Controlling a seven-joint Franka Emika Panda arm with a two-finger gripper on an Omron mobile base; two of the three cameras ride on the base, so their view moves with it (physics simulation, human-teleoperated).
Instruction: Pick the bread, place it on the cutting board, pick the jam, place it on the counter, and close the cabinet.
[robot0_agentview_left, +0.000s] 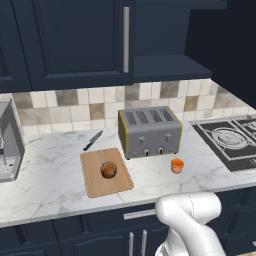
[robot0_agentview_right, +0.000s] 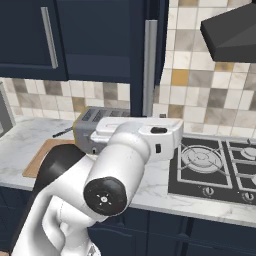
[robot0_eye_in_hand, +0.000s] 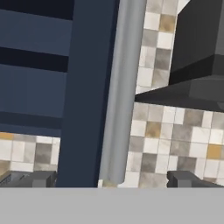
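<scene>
Gripper (robot0_eye_in_hand: 109, 179) open, fingertips (robot0_eye_in_hand: 41, 178) spread wide, nothing between them; raised close to the silver handle (robot0_eye_in_hand: 120, 92) on the edge of the open cabinet (robot0_eye_in_hand: 81, 87) door. Bread (robot0_agentview_left: 108, 170) resting mid cutting board (robot0_agentview_left: 106, 172), near the counter (robot0_agentview_left: 50, 175) front edge. Jam (robot0_agentview_left: 177, 165) upright on the counter, just in front of the toaster (robot0_agentview_left: 150, 131), near the front edge. Knife (robot0_agentview_left: 93, 140) lying behind the board.

bread (robot0_agentview_left: 108, 170) on cutting board (robot0_agentview_left: 95, 185), jam (robot0_agentview_left: 177, 165) beside
</scene>
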